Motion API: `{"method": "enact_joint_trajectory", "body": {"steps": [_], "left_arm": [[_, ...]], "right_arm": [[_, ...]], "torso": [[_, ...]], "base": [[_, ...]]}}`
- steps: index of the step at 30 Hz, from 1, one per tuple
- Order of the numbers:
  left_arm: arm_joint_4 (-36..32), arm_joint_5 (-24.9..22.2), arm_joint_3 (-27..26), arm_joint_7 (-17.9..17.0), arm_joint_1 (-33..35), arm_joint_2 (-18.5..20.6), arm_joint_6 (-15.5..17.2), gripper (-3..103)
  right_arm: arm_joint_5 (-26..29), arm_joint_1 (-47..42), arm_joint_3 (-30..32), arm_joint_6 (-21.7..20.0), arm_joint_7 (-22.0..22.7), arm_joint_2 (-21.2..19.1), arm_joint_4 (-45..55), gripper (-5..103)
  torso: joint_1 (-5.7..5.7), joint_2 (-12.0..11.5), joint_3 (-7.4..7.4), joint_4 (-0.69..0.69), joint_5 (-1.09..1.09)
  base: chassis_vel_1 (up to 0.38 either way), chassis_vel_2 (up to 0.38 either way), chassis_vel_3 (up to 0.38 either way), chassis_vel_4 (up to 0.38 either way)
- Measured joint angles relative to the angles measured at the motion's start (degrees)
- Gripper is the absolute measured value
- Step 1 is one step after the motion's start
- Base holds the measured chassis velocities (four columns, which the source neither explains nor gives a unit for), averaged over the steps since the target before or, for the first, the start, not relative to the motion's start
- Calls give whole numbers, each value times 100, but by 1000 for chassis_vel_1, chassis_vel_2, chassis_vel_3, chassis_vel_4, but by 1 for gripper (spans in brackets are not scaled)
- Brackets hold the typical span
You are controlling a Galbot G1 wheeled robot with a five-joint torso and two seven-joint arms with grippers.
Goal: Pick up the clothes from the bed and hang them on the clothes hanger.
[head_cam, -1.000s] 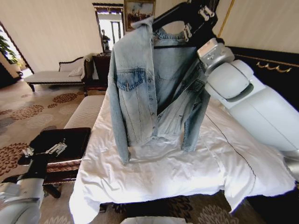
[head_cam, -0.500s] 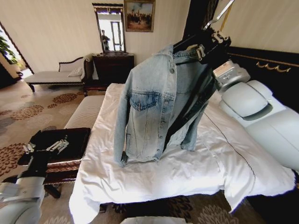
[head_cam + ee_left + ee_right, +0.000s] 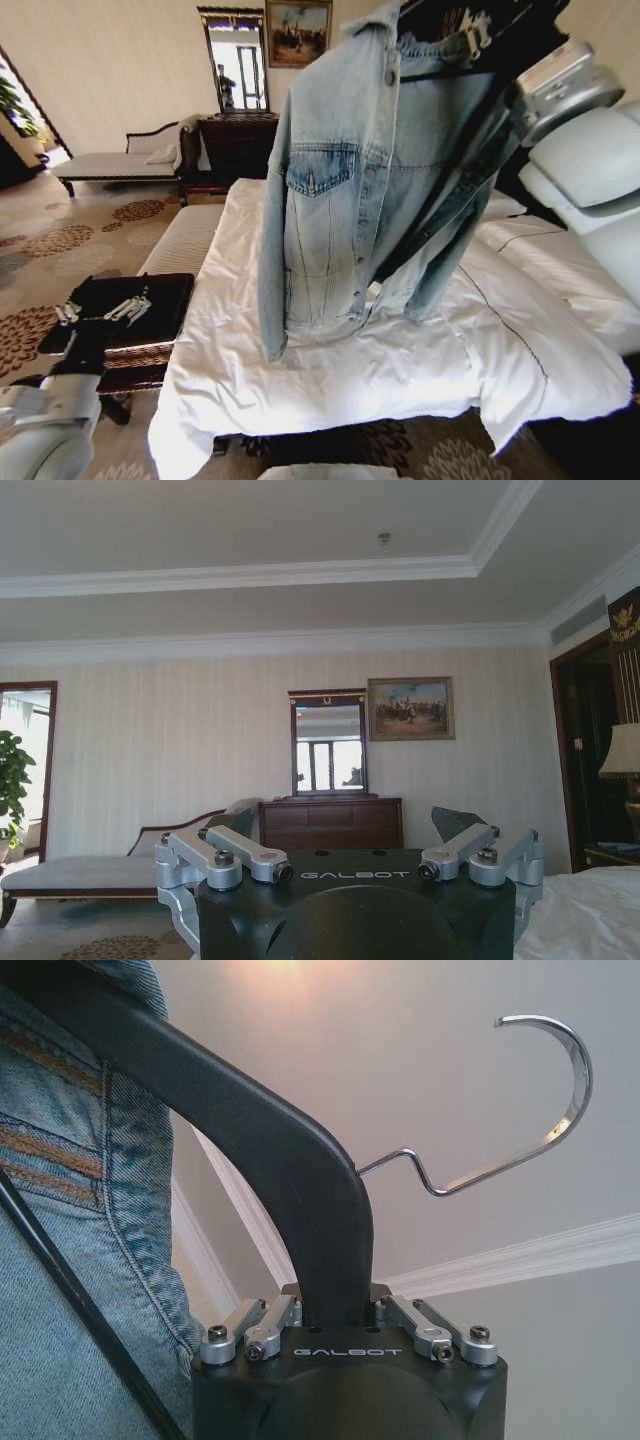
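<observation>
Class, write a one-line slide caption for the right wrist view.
Right gripper clamps the black clothes hanger, its metal hook free, denim jacket draped alongside.

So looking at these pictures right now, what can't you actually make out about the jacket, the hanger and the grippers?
- Head view: the hanger's hook is cut off by the top edge.
- Head view: the right gripper is partly cut off by the top edge.
- Right wrist view: the jacket runs past the edge.
- Left wrist view: the left gripper's body is cut off at the edge.
- Head view: the bed beneath the jacket hem is hidden.
</observation>
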Motion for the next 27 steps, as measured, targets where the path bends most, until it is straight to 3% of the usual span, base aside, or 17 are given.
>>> {"method": "enact_joint_trajectory", "body": {"steps": [16, 19, 27], "left_arm": [[22, 113, 193, 38, -79, 16, -54, 100], [9, 112, 206, 97, -77, 16, -60, 100], [-19, 139, 262, 150, -34, -16, -59, 100]], "right_arm": [[113, 41, -21, 6, -126, -202, 140, 26], [114, 28, -5, 6, -127, -219, 158, 26], [130, -116, 85, 0, -125, -327, 252, 26]], "torso": [[0, 0, 0, 0, 1], [2, 4, 4, 0, 28], [33, 66, 34, -1, 27]], "base": [[0, 0, 0, 0], [0, 0, 0, 0], [-13, -9, -7, -12]]}}
